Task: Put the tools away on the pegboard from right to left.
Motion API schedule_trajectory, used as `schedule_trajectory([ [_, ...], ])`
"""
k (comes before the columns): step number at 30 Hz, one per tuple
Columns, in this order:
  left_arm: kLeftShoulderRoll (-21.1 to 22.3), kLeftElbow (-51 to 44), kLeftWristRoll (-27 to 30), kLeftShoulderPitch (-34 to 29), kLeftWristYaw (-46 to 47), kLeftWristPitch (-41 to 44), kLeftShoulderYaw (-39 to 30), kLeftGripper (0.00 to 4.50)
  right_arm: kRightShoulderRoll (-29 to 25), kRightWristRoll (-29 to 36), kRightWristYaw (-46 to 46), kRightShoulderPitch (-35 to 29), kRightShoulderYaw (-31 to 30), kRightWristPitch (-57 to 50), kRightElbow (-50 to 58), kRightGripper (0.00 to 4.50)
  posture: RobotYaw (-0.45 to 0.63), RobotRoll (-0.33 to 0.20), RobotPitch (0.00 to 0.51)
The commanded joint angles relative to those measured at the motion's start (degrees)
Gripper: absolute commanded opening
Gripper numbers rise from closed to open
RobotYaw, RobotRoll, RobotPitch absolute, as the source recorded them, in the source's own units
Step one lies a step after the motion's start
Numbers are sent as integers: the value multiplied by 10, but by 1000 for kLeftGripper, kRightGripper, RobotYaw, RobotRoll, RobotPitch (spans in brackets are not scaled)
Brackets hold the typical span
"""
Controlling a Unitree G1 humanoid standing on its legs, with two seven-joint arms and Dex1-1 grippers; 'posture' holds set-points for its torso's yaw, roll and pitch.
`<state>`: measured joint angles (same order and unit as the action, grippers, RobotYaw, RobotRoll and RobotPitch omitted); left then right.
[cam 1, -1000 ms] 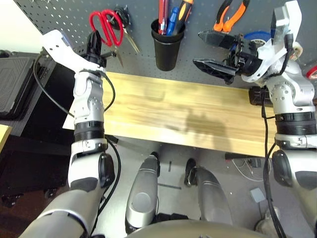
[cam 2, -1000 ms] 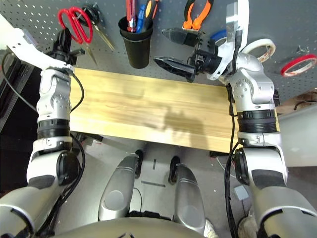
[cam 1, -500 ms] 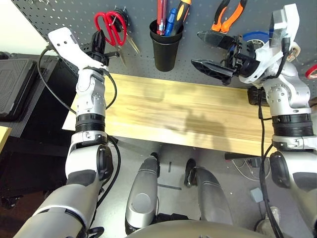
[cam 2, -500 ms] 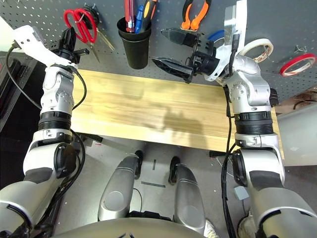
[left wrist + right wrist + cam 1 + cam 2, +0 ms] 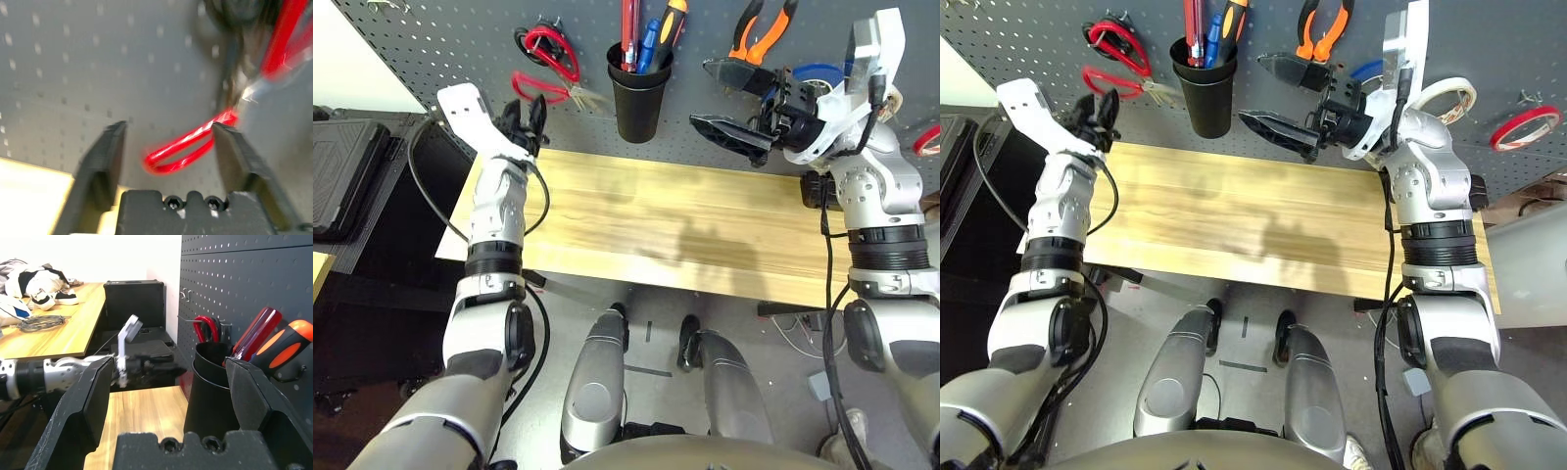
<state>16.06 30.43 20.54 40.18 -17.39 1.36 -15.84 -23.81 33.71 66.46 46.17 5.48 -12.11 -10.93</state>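
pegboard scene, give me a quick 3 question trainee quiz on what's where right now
1. True or false: the red-handled scissors hang on the pegboard.
2. What stands in the black cup? A) red-handled screwdriver B) pliers C) tape ring
3. The left gripper has its fingers ____.

Key: 1 true; 2 A; 3 open

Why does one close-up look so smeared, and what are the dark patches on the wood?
Left wrist view: the red-handled scissors and pegboard are streaked with motion blur. Left eye view: soft shadows of the arms fall on the wooden table. Right wrist view: sharp.
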Motion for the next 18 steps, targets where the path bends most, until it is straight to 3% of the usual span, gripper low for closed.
schedule_trajectory([
  [1, -6, -79, 4, -63, -20, 34, 19, 4476, 0, 0, -5, -25, 2, 0, 14, 4500, 283, 0, 270],
  [11, 1, -192, 12, -184, -21, 73, 9, 4476, -2, 2, -38, -96, 6, -10, 50, 4500, 280, 0, 277],
  [18, 3, -219, 18, -220, -18, 69, -5, 4476, 1, -19, -77, -131, 12, 13, 45, 4500, 275, 0, 280],
])
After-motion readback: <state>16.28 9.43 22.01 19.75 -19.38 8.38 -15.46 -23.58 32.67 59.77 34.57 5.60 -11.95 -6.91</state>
